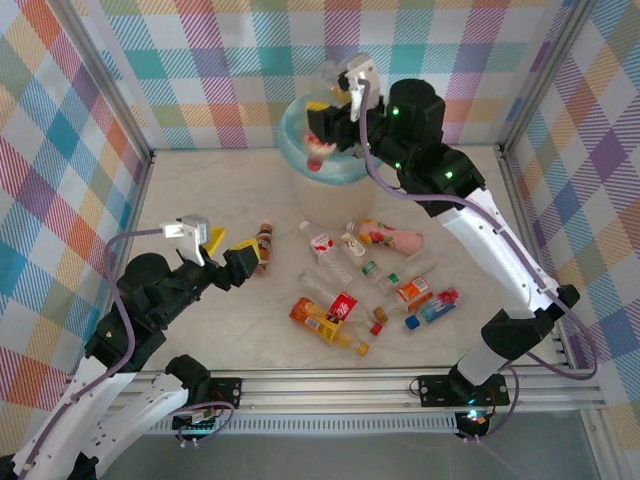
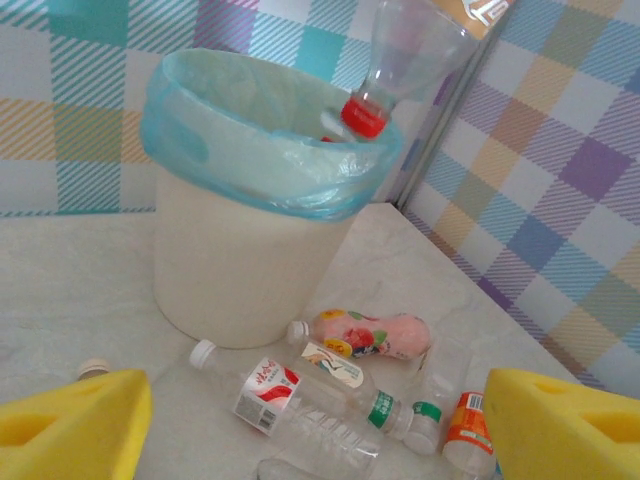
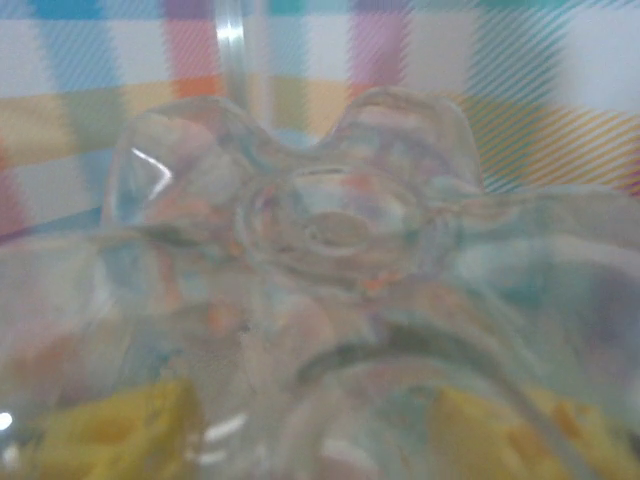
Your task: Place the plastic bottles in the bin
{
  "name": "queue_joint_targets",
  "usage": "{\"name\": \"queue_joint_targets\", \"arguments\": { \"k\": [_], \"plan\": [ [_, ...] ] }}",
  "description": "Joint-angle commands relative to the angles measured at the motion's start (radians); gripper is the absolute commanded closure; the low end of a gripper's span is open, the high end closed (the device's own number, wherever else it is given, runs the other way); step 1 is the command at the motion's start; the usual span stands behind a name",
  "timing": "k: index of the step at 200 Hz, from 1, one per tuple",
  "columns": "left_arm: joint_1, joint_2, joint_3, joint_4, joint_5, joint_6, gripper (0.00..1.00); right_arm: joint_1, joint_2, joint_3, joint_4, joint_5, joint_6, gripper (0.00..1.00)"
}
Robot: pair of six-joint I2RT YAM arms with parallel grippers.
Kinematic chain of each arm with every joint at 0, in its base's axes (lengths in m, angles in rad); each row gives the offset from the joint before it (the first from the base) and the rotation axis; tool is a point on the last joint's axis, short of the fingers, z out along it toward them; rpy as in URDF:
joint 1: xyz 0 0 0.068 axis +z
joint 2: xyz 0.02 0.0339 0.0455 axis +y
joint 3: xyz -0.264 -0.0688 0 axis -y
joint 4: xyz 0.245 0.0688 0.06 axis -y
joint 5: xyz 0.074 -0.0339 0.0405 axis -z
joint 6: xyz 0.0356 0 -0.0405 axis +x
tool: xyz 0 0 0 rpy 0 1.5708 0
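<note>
Right gripper (image 1: 322, 125): clamped on clear red-capped bottle (image 2: 415, 50), hung cap down over the bin (image 2: 250, 270). Step judged: the drop; next calls for parting the jaws. Left gripper (image 2: 315, 440): fingers apart, nothing between, well above loose bottles (image 1: 365, 285) on the table (image 1: 200, 190). Right wrist view adds the bottle's base against yellow pads (image 3: 110, 430).

The top camera looked down from above and behind the arm bases (image 1: 205, 385), taking in the whole table (image 1: 200, 190). The left wrist camera sat well above the table, facing out between its fingers (image 2: 70, 420) toward the bin (image 2: 240, 260), which the top view shared. The right wrist camera sat very near a bottle (image 3: 330, 230) between its fingers (image 3: 110, 430).
</note>
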Motion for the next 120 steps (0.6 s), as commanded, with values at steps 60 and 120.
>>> {"name": "queue_joint_targets", "arguments": {
  "k": [60, 120],
  "plan": [
    [-0.005, 0.009, 0.021, -0.045, -0.042, -0.04, 0.14, -0.193, 0.262, 0.035, 0.232, 0.163, -0.077, 0.47],
    [-0.005, 0.003, 0.018, -0.086, -0.063, -0.034, 0.13, -0.217, 0.346, -0.102, 0.324, 0.13, -0.054, 0.43]
  ]
}}
